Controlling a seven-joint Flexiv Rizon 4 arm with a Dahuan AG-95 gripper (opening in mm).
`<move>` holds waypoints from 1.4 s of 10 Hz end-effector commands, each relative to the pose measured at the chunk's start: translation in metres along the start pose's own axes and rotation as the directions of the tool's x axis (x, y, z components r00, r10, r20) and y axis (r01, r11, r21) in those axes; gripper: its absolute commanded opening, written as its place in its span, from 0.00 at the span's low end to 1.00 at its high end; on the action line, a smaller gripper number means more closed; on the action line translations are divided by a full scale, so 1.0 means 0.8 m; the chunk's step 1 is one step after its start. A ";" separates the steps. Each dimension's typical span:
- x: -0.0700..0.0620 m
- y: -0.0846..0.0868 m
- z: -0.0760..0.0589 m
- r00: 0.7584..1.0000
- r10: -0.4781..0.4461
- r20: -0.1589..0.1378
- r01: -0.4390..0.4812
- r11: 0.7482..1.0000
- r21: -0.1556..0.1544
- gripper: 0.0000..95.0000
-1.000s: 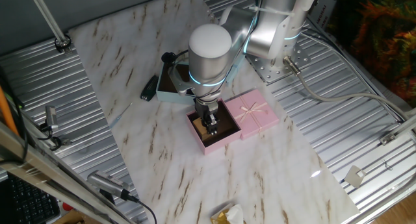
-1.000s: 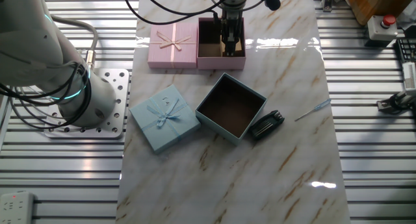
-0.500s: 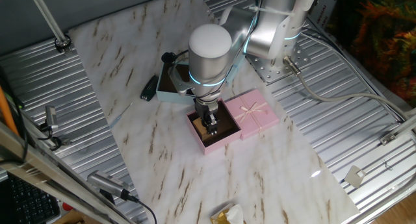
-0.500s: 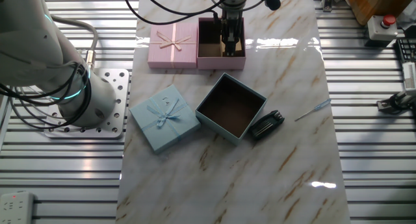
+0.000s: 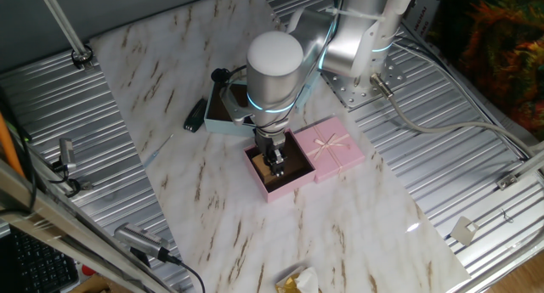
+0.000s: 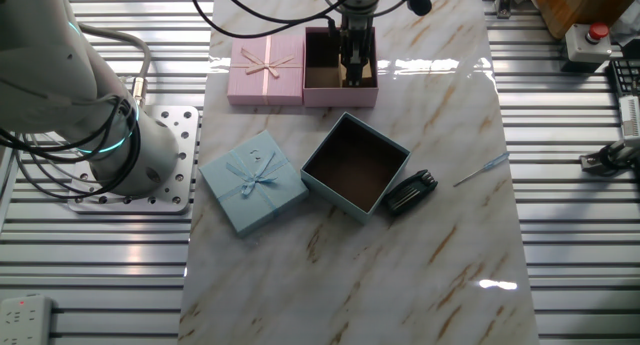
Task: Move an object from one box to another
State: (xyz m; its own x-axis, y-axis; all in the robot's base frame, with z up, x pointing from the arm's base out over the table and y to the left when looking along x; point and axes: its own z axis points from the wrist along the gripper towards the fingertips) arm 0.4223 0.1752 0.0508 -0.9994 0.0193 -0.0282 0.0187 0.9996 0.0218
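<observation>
I have the gripper (image 6: 354, 73) down inside the pink box (image 6: 340, 93), its fingers pinching the tan block (image 6: 354, 82) just above the box floor. The blue box (image 6: 355, 166) sits nearby, its dark interior showing.

The arm (image 5: 357, 25) is built of rounded silver-grey segments with a smooth matt shell. Thin glowing cyan-green rings mark the joints: one shows under the domed white-grey cap (image 5: 274, 55) of the wrist segment, another on the upper segment near the base, and one on the big segment (image 6: 95, 125) in the other fixed view. The base plate (image 6: 165, 155) is a square of pale metal dotted with rows of small screw holes. Black cables (image 6: 255, 15) loop from the arm toward the wrist, where a small black round part (image 5: 219, 75) sticks out sideways. The fingers (image 5: 274, 161) are slim, dark and narrow, hanging from a dark mount below the wrist.
</observation>
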 end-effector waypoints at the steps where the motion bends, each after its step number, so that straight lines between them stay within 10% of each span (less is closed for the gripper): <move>1: 0.000 0.000 -0.001 1.000 0.000 0.000 0.000 1.000 0.001 0.60; 14: -0.002 0.001 -0.003 1.000 0.025 0.002 -0.025 1.000 0.015 0.60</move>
State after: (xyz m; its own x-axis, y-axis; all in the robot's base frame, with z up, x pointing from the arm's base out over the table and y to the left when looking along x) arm 0.4239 0.1760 0.0534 -0.9986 0.0443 -0.0291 0.0441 0.9990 0.0077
